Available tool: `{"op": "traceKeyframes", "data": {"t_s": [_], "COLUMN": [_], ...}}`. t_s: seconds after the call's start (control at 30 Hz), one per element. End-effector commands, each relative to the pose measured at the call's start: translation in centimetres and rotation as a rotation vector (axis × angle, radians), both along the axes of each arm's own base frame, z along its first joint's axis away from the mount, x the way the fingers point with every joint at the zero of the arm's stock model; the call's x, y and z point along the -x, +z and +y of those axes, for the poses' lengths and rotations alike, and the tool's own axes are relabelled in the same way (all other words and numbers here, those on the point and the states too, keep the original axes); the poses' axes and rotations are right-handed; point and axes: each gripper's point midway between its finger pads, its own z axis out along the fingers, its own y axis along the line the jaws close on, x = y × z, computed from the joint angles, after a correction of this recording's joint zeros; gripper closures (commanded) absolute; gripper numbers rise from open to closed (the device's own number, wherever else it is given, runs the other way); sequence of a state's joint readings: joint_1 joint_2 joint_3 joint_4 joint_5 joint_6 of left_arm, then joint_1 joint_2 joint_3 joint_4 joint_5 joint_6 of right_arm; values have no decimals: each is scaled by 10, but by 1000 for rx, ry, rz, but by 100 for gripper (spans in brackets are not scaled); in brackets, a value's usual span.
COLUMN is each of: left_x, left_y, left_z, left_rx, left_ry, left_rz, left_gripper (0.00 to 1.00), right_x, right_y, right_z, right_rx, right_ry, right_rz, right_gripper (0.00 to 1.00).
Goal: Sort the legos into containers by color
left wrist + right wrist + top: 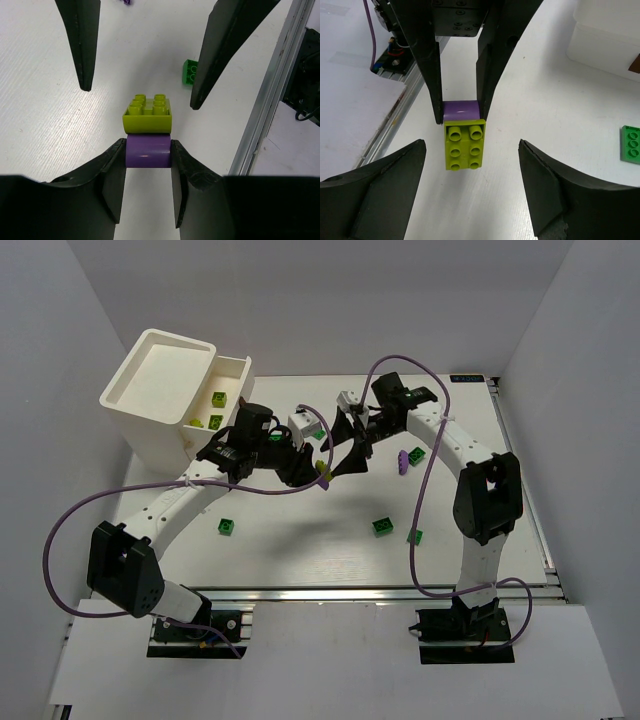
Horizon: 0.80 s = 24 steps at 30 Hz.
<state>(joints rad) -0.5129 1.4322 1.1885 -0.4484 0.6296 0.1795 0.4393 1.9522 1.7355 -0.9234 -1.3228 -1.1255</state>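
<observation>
The left gripper pinches a smooth purple brick between its two fingers. A yellow-green brick sits directly against this purple one, on the side away from the left wrist. The two seem joined together, and they seem to hang well above the white table, near its middle.

The right gripper is spread wide and holds nothing. It faces the left gripper from the opposite side, and its fingers stand one on each side of the yellow-green brick without touching it.

The yellow-green brick shows two columns of three studs. Its long axis runs in line with the left fingers, from the purple brick straight toward the right wrist. So the right fingers are beside its two long sides. I judge that the next move is for the right gripper to close on these sides and pull the two colours apart, while the left one keeps the purple brick.

The lower tray, joined to the tall bin, already holds some green and yellow-green bricks. It lies at the far left, nearer to the left arm. Other bricks lie loose on the table.
</observation>
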Motion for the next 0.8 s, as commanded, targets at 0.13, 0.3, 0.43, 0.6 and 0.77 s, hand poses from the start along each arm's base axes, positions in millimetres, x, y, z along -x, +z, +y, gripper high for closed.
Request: {"op": "traceKeyframes", "data": {"t_s": [0.13, 0.3, 0.43, 0.6, 0.77], "left_x": [2, -3, -6, -5, -1], "left_y": [35, 38, 39, 34, 28], "left_z": [-5, -7, -8, -8, -4], "left_rx": [58, 62, 61, 51, 31], "left_ry": [-30, -23, -23, -29, -35], "left_rz": [-78, -96, -101, -85, -77], "left_gripper": [100, 100, 100, 100, 100], "right_x": [4, 12, 15, 12, 9], "right_y": [-1, -9, -9, -7, -5], "right_z": [5, 7, 9, 8, 6], "right_rx": [-10, 5, 3, -4, 0], "right_ry": [12, 32, 41, 36, 30], "right_rz": [7, 24, 22, 18, 7], "right_gripper": [25, 29, 35, 42, 39]}}
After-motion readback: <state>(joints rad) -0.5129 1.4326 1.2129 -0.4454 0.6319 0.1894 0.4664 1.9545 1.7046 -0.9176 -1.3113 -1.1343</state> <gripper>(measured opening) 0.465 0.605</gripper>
